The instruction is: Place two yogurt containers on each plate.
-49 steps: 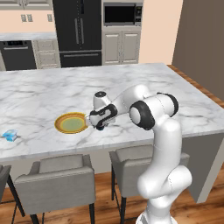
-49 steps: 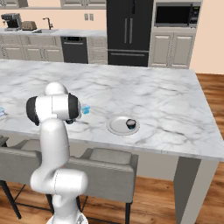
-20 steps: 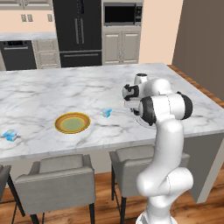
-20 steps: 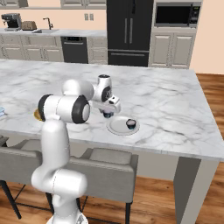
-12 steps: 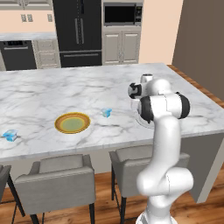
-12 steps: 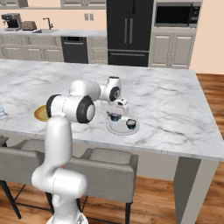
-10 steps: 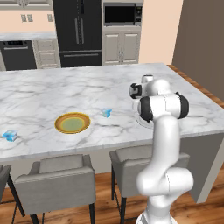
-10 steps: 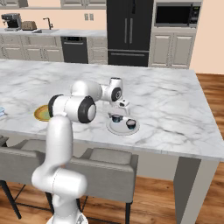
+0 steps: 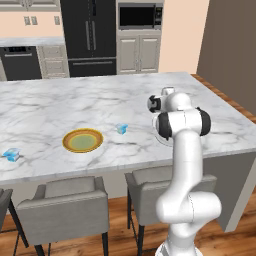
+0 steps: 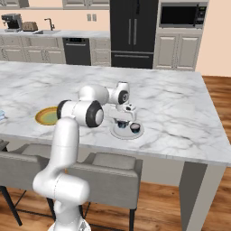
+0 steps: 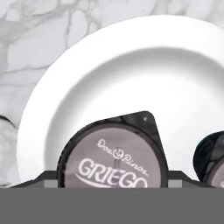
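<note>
Pincer: my gripper (image 10: 125, 122) hangs over the white plate (image 11: 131, 57), clasping a dark yogurt cup (image 11: 113, 156).
Neighbour: second dark cup (image 11: 213, 161) rests on that plate.
Handling: probably light, stiff, slick-sided; best held across the round body.

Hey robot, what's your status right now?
Hand over white plate, gripping dark yogurt cup. Second dark cup already on plate. Nothing blocking.

We see the yellow-rimmed plate (image 9: 83, 140) on the marble island (image 9: 60, 105), one light-blue tub (image 9: 121, 129) just right of the plate, another light-blue tub (image 9: 11, 154) well left of it, our white arm (image 9: 182, 150) further right.
</note>
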Controlling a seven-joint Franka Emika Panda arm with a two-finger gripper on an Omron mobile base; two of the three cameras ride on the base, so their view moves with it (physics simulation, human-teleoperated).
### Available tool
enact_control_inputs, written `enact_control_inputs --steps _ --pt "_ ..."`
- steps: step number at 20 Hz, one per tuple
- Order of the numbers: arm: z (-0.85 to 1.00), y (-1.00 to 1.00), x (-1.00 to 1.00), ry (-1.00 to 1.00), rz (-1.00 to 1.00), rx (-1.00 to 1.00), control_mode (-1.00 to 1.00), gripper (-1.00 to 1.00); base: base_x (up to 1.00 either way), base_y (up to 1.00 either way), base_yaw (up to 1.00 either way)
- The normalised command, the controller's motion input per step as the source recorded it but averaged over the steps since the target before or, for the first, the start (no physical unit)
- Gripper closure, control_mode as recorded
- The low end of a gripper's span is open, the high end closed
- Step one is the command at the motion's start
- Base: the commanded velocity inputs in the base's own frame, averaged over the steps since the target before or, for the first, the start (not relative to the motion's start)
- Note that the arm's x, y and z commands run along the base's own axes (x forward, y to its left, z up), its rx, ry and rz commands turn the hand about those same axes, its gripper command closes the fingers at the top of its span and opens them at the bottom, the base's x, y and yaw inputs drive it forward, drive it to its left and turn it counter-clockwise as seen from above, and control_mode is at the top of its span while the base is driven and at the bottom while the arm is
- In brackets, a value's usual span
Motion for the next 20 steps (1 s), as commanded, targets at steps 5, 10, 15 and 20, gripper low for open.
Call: enact_control_inputs --steps 5,10,15,20 --pt "-0.02 -0.09 0.00 0.01 0.00 0.00 -1.00 -1.00 0.00 0.00 0.00" --pt "0.04 -0.04 -0.20 -0.03 0.00 0.01 -1.00 -1.00 0.00 0.00 0.00" --pt "0.10 0.00 -0.36 -0.07 0.00 0.00 -1.00 -1.00 0.00 0.00 0.00" --pt "0.16 0.00 -0.16 -0.01 0.00 0.00 -1.00 -1.00 0.00 0.00 0.00"
